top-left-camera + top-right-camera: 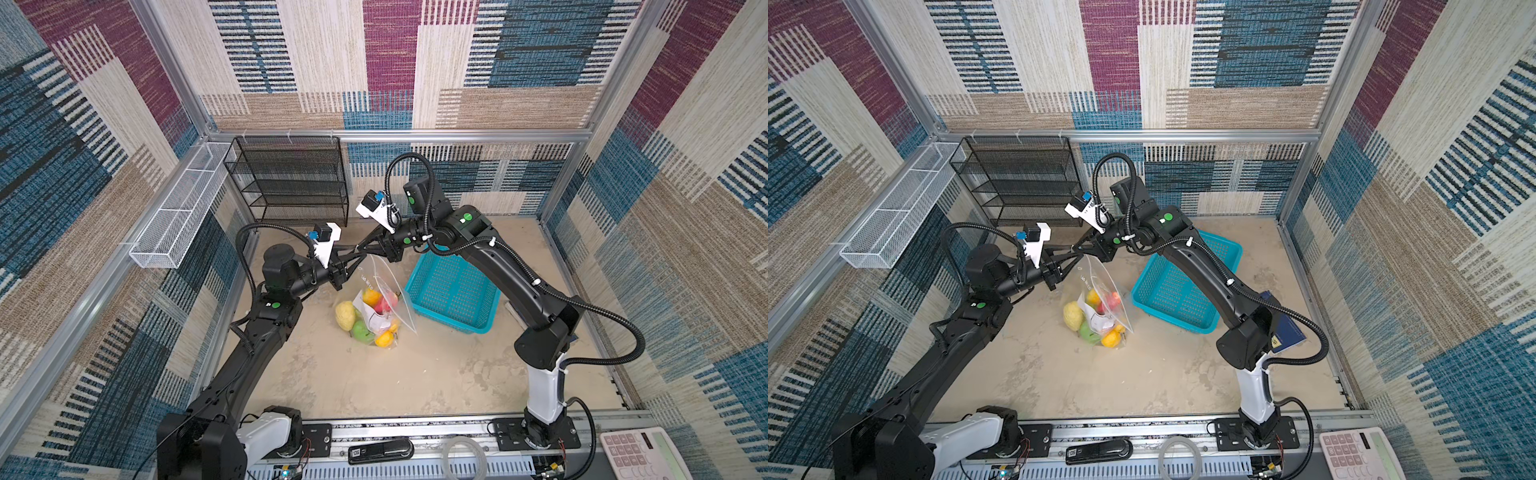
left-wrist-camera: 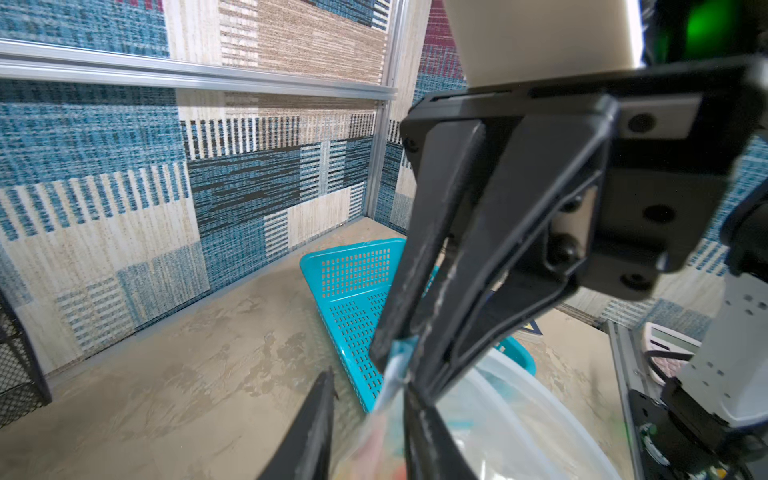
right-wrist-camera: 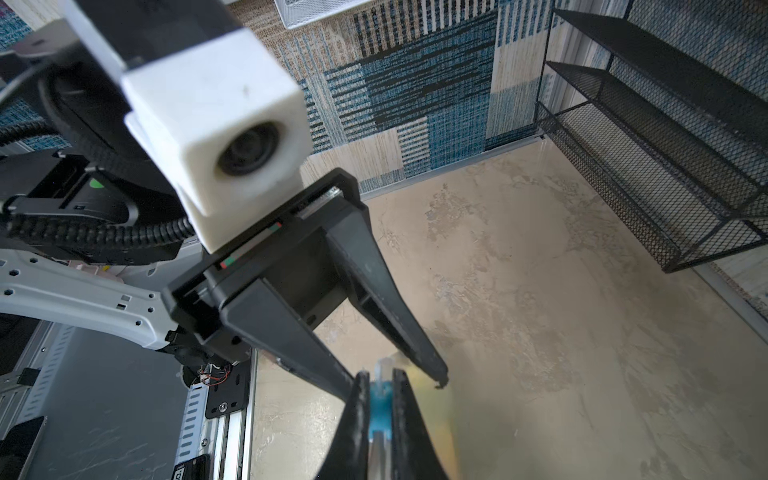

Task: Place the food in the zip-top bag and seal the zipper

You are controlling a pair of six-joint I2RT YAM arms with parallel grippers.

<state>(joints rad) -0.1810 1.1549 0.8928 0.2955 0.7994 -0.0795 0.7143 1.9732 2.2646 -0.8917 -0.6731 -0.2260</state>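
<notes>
Clear plastic hangs from my right tool (image 2: pixel 401 359), whose two fingers are pressed together on the light-blue slider (image 3: pixel 379 401) at the raised top corner of the zip-top bag (image 1: pixel 384 282). From that corner the zipper (image 2: pixel 392 376) runs down as a pale strip; I cannot tell whether it is closed along its length. My left tool (image 3: pixel 395 380) meets it tip to tip with its fingers spread, one on each side of the rim beside the slider, and I see a gap between them and the plastic. The food (image 1: pixel 345 315) is all bunched in the low end of the bag: yellow, red, green and pale pieces lie against a white label patch, and that end appears to rest on the surface (image 1: pixel 374 386). On my right, the turquoise basket (image 1: pixel 453 291) has its near corner just beside the bag's sloping edge; I cannot tell if they touch. Behind my left tool, the black mesh rack (image 1: pixel 291 183) stands against the back wall, apart from both tools. The white wire tray (image 1: pixel 174 224) on the side frame is well apart. In front of the bag, toward my base rail, the surface lies bare and wide, and there is bare room under my left arm too.
</notes>
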